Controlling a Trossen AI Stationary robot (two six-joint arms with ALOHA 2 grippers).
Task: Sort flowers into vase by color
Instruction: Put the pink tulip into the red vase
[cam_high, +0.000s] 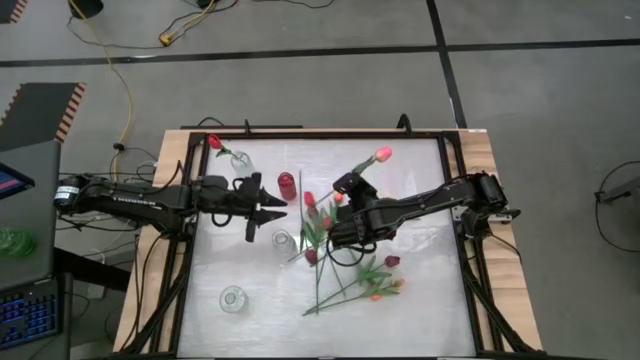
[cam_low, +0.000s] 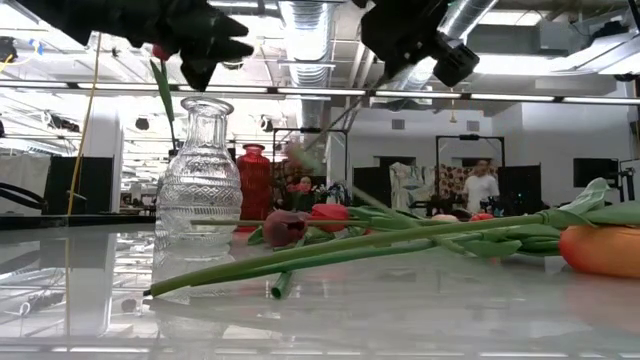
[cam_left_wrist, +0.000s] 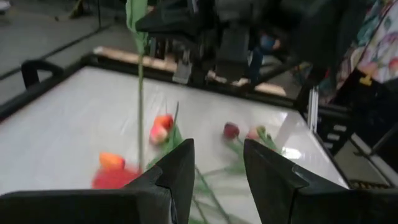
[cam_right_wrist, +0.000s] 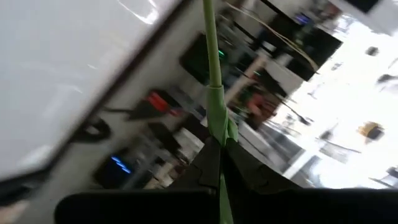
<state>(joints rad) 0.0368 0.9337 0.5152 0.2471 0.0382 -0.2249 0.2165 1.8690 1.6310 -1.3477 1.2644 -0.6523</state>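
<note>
Flowers, artificial tulips on long thin green stems, mostly lie in a loose heap (cam_high: 350, 275) from the table's centre toward five o'clock, with one red tulip (cam_high: 214, 142) already standing in a clear glass vase at ten o'clock. We see the right gripper (cam_high: 340, 232) at the centre, its fingers pinched tight on the green stem of a pink-orange tulip (cam_high: 382, 155) whose head points toward one o'clock. The left gripper (cam_high: 250, 207) moves in from nine o'clock toward that stem, fingers parted and holding nothing, close to the small red glass vase (cam_high: 287, 185). Two more clear glass vases sit at centre (cam_high: 283, 240) and seven o'clock (cam_high: 232, 298). We judge the step is handing this tulip to the left gripper, on its way to its vase; after that we should swing the stem upright first, aim the cut end over the narrow neck, lower slowly, and release only once the stem is well inside.
</note>
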